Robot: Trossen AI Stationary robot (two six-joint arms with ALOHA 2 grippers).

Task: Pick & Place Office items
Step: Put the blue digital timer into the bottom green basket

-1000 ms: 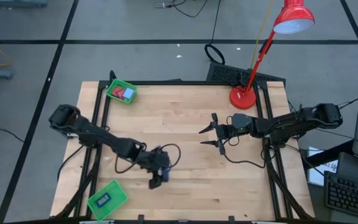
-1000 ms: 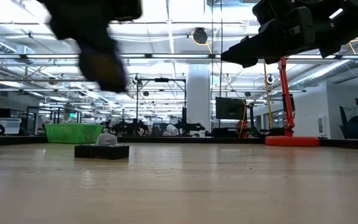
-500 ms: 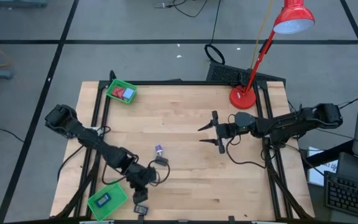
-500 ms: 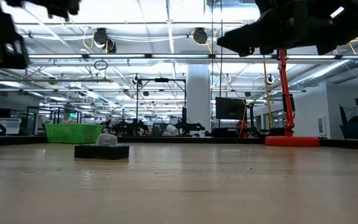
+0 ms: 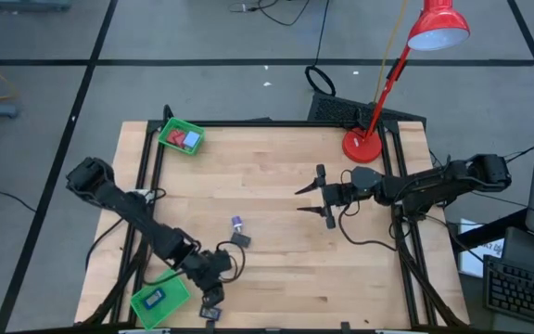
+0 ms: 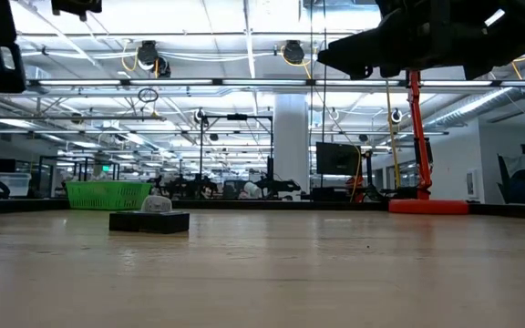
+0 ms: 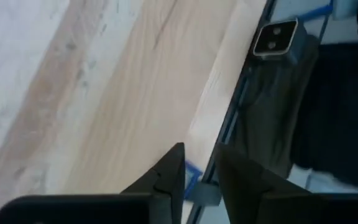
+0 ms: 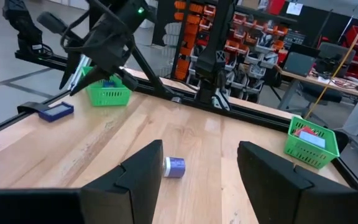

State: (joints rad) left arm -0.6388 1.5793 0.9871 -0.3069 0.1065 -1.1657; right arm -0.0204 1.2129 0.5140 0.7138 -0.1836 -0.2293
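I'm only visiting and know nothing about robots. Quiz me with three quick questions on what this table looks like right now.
1. True or false: the right gripper has an item between its fingers.
2. Multiple choice: what lies in the green tray at the table edge where the red lamp stands?
A) red and blue pieces
B) only a black rectangle
C) nothing
3. Short answer: which gripper is beside the other green tray?

Key:
1. False. Its fingers are spread with nothing between them.
2. A.
3. The left gripper.
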